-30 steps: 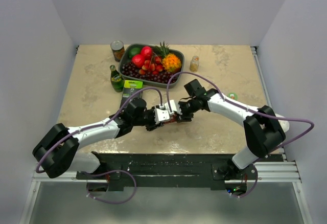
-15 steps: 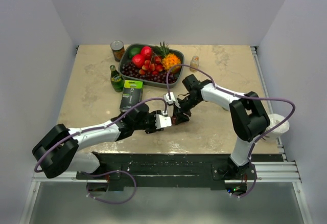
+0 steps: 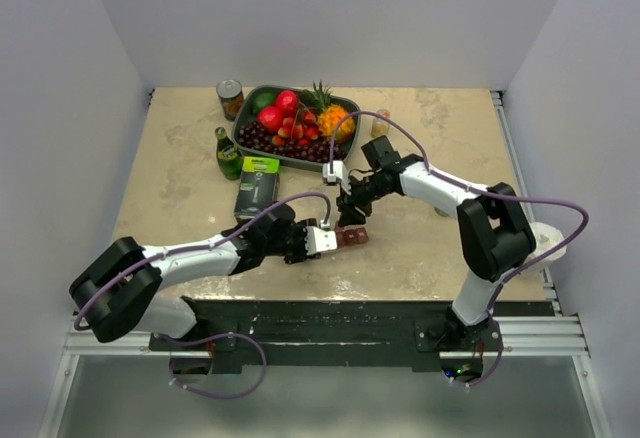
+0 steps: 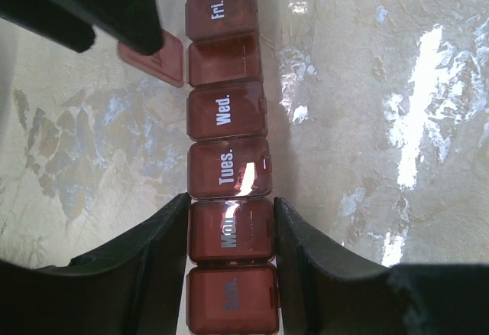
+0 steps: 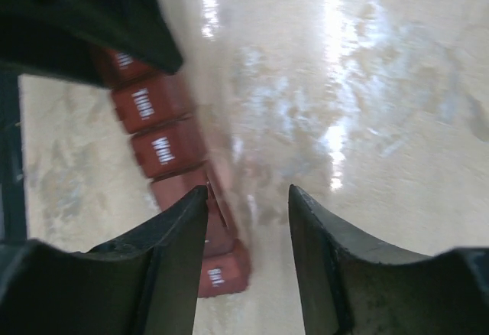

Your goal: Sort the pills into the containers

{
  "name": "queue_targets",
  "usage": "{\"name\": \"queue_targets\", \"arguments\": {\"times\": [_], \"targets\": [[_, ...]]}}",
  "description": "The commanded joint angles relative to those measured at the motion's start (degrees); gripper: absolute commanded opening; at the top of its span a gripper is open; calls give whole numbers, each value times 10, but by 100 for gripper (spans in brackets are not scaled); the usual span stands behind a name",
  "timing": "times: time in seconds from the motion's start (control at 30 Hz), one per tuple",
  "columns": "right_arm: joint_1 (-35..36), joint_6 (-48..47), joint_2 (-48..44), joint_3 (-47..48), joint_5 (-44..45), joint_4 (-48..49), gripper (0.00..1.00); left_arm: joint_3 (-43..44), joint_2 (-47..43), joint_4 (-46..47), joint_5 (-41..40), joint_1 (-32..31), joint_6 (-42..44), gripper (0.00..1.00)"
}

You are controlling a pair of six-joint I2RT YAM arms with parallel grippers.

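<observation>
The containers (image 3: 352, 237) are one dark red strip of day-labelled compartments lying on the table. In the left wrist view the containers (image 4: 227, 113) run up the picture. My left gripper (image 4: 231, 200) is shut on the "Mon" compartment, one finger on each side. One lid (image 4: 153, 58), between "Wed" and "Fri", stands open. From above, my left gripper (image 3: 327, 240) holds the strip's left end. My right gripper (image 3: 347, 213) hovers just behind the strip. In its own view the right gripper (image 5: 246, 197) is open, with the containers (image 5: 164, 151) by its left finger. No pills are in view.
At the back stand a dark fruit tray (image 3: 241, 130), a can (image 3: 230, 98), a green bottle (image 3: 228, 154) and a small amber bottle (image 3: 380, 123). A black-and-green box (image 3: 257, 186) lies left of the grippers. A white object (image 3: 549, 242) sits at the right edge.
My right gripper has drawn back from the strip towards the rear and its jaws have widened slightly. The left gripper has stayed about where it was with the strip.
</observation>
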Motion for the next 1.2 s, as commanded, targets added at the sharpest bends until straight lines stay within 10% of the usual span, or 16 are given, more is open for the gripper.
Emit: {"name": "queue_targets", "arguments": {"times": [0.0, 0.3, 0.73, 0.97, 1.17], "targets": [[-5, 89, -20, -15, 72, 114, 42, -1, 4, 12, 16, -5, 18, 0], [12, 152, 13, -8, 133, 146, 32, 8, 16, 7, -7, -5, 4, 0], [-54, 35, -68, 25, 42, -12, 53, 41, 68, -19, -61, 0, -32, 0], [5, -46, 28, 57, -79, -145, 9, 57, 86, -31, -58, 9, -43, 0], [18, 56, 74, 68, -26, -65, 0, 56, 82, -31, -57, 8, -41, 0]]}}
